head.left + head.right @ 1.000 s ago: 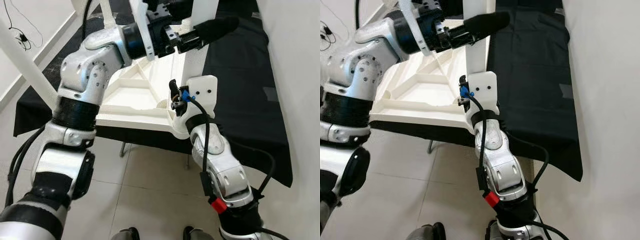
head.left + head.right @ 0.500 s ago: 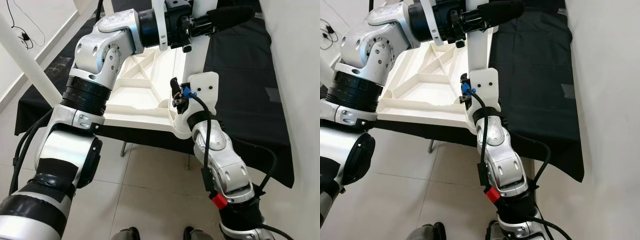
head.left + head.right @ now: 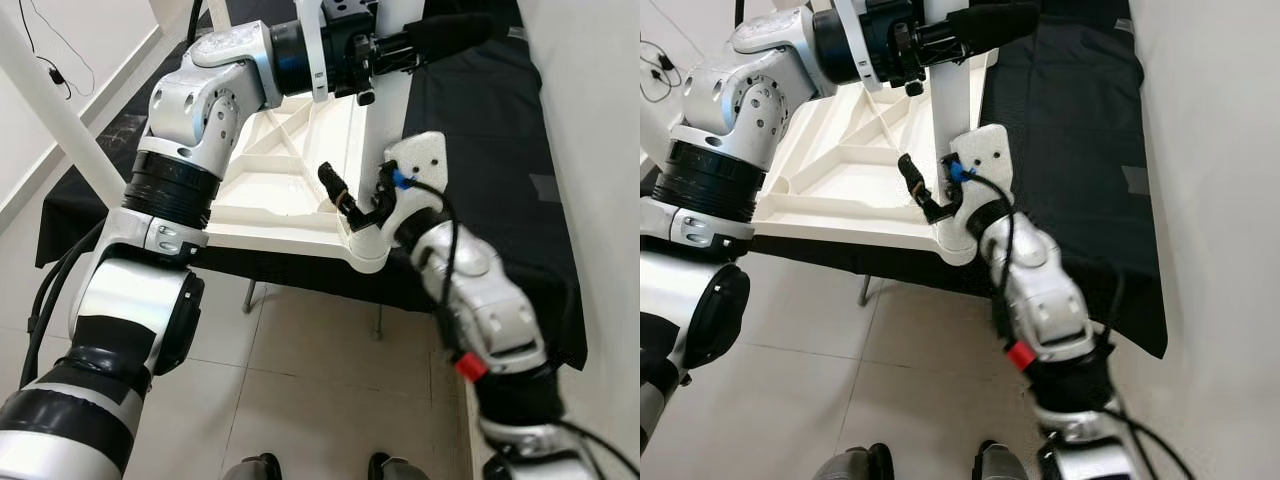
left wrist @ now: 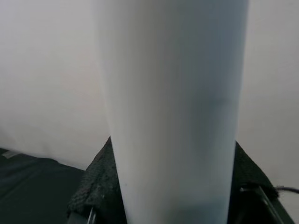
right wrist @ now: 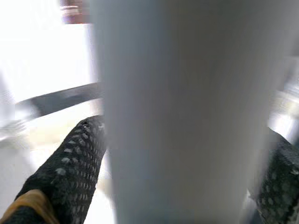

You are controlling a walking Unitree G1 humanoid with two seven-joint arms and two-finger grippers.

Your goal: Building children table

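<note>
The white table top (image 3: pixel 280 190) lies upside down on a black-covered surface (image 3: pixel 480 150), its ribs facing up. A white table leg (image 3: pixel 952 110) stands upright in the near right corner. My left gripper (image 3: pixel 430 35) is shut on this leg high up, and the leg (image 4: pixel 173 116) runs between its black fingers (image 4: pixel 96 191). My right gripper (image 3: pixel 360 195) is open around the leg low down, just above the corner socket. One finger (image 3: pixel 335 188) shows to the left of the leg. The leg (image 5: pixel 182 116) sits blurred between the right fingers (image 5: pixel 74 163).
Another white leg (image 3: pixel 50 110) slants up at the far left. A white wall (image 3: pixel 600 150) runs close along the right. Tiled floor (image 3: pixel 300 380) lies below the table's near edge, with my feet (image 3: pixel 255 468) on it. A cable (image 3: pixel 40 60) lies by the left wall.
My right arm swung its elbow out to the right, turning the gripper around the leg's base so one finger now shows. The left arm shifted slightly a second ago, then held.
</note>
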